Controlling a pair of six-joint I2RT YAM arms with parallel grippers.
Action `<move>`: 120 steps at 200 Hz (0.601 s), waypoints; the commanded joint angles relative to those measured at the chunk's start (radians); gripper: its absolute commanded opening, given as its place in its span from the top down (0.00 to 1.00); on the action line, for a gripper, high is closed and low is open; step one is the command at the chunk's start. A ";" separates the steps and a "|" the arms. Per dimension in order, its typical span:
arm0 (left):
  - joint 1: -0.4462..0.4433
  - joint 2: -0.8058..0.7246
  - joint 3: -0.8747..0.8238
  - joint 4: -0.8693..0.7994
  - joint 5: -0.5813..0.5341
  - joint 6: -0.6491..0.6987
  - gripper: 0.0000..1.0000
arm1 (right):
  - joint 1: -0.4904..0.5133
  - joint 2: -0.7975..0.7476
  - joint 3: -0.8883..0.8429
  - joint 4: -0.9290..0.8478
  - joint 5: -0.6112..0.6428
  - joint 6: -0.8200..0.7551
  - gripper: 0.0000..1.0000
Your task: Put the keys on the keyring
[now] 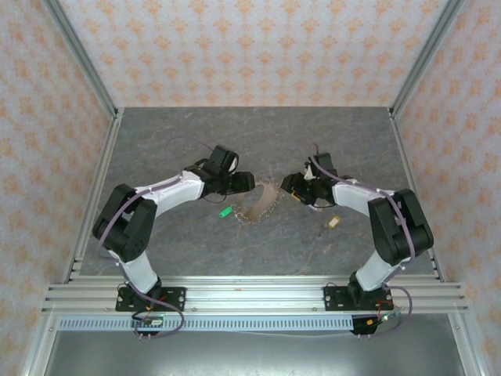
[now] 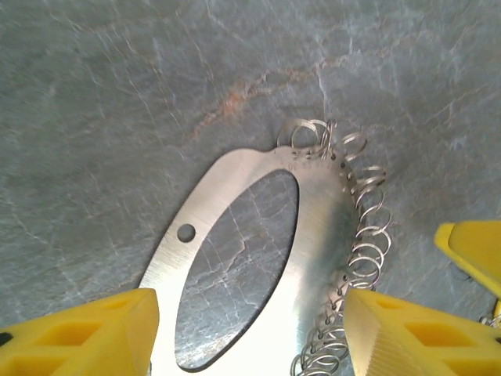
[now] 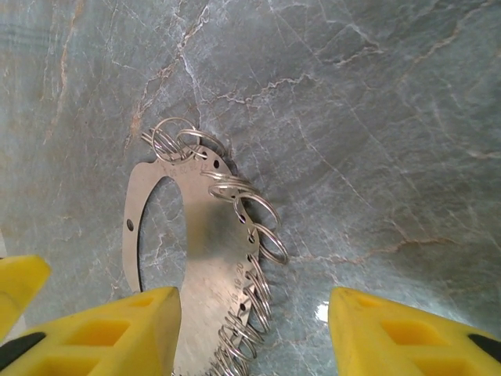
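Note:
The keyring is a flat silver oval plate with a large cut-out and several small wire rings along one edge. It lies on the table between both arms, with a small green tag at its left end. My left gripper straddles the plate, one yellow finger over its plain edge, the other beside the rings, jaws apart. My right gripper is part open by the plate's ringed edge. A tan-headed key lies loose on the table to the right.
The grey stone-patterned table is framed by metal rails and patterned walls. A finger of the right gripper shows in the left wrist view, close by. The two grippers nearly meet at the table's middle.

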 commanded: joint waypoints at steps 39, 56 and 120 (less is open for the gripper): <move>-0.005 0.062 0.070 -0.115 -0.054 0.044 0.40 | 0.006 0.088 0.074 0.033 -0.050 0.011 0.51; -0.006 0.076 0.088 -0.134 -0.057 0.069 0.40 | 0.009 0.114 0.090 0.039 -0.074 0.013 0.51; -0.005 0.131 0.111 -0.141 -0.043 0.078 0.51 | 0.013 0.174 0.113 0.036 -0.086 0.003 0.50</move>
